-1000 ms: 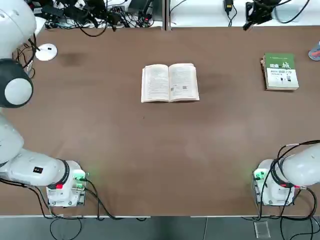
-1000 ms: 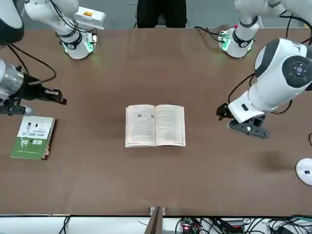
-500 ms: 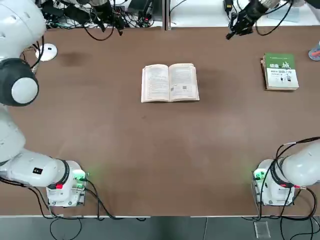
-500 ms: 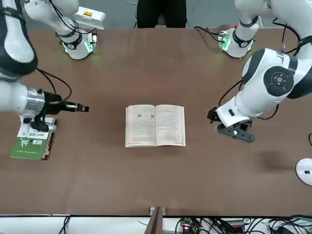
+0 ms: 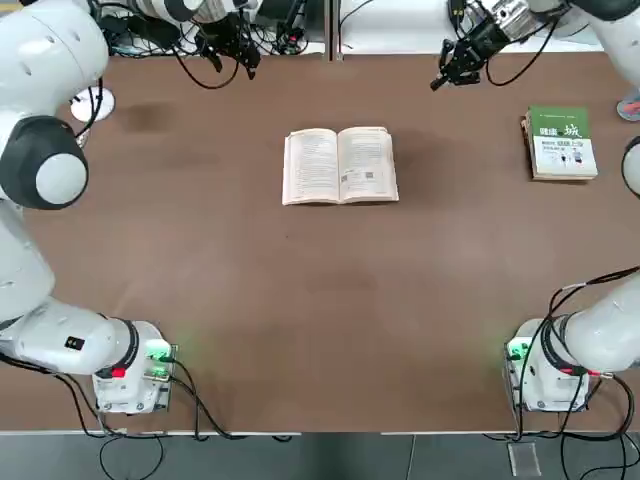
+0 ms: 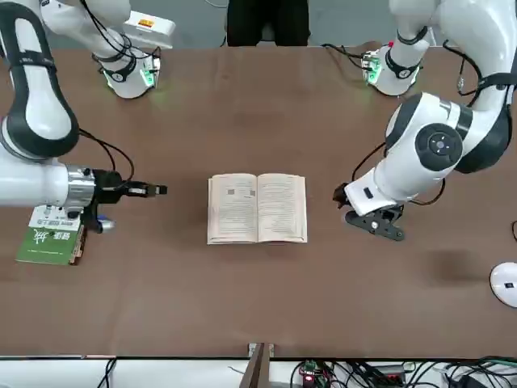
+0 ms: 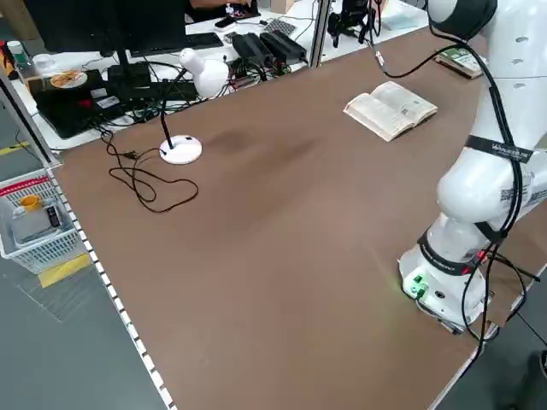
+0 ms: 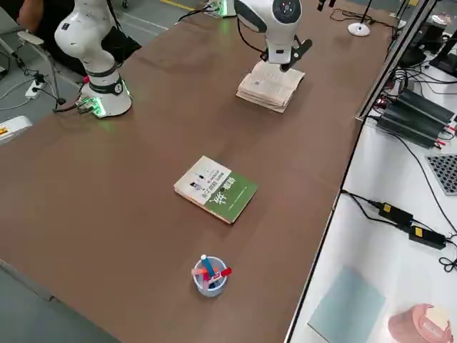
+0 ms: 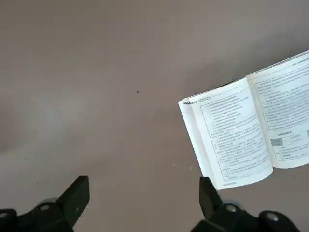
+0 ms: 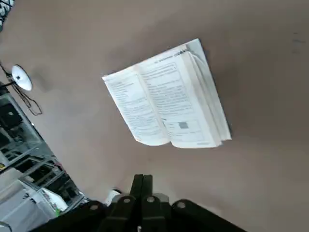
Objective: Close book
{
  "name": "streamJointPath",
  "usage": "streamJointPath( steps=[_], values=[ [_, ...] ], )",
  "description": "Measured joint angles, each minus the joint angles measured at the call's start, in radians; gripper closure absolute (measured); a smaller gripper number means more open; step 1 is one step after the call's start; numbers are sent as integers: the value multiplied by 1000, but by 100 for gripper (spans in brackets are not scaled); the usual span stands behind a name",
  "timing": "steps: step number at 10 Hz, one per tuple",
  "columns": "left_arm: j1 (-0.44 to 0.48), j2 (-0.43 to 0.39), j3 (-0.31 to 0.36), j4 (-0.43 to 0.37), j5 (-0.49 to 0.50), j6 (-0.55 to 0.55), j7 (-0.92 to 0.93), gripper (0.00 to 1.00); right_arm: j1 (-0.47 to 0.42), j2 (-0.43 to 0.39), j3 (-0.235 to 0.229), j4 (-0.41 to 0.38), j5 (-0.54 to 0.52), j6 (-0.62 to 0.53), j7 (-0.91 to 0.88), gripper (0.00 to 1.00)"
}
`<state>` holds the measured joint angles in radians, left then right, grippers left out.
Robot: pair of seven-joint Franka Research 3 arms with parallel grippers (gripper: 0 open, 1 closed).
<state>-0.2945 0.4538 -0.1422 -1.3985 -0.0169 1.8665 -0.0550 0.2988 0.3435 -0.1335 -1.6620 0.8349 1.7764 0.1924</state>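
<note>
- Between the two grippers, as the front view shows them, the open book [image 5: 340, 167] lies flat on the brown table [image 5: 330, 300], pages up and spread to both sides of its spine.
- Off to the robot's left of the book, the left gripper [image 9: 145, 186] hangs above the table, its jaws apart with nothing between them.
- On the book's other side, to the robot's right, the right gripper [image 10: 143, 180] is also in the air, its jaws together and holding nothing; neither gripper touches the book.
- Farther to the robot's right of the book, a thicker green-and-white book [image 5: 562, 145] lies closed.
- Past that, well apart from the open book, stands a cup [image 8: 209, 284] with coloured pens [image 8: 208, 267] in it.
- To the robot's left of the book, well apart, a lamp's round white base [image 7: 181, 150] rests on the table.
- Across the table from the book, on the robot's side, a person's dark-clad legs [image 6: 267, 23] show between the arms' bases.
</note>
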Motion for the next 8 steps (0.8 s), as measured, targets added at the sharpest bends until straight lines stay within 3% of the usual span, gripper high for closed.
streamJointPath(
  steps=[8],
  values=[
    [-34,73,1,1,0,39,-3,0,76,121,4,-48,88,192,-145,99]
  ],
)
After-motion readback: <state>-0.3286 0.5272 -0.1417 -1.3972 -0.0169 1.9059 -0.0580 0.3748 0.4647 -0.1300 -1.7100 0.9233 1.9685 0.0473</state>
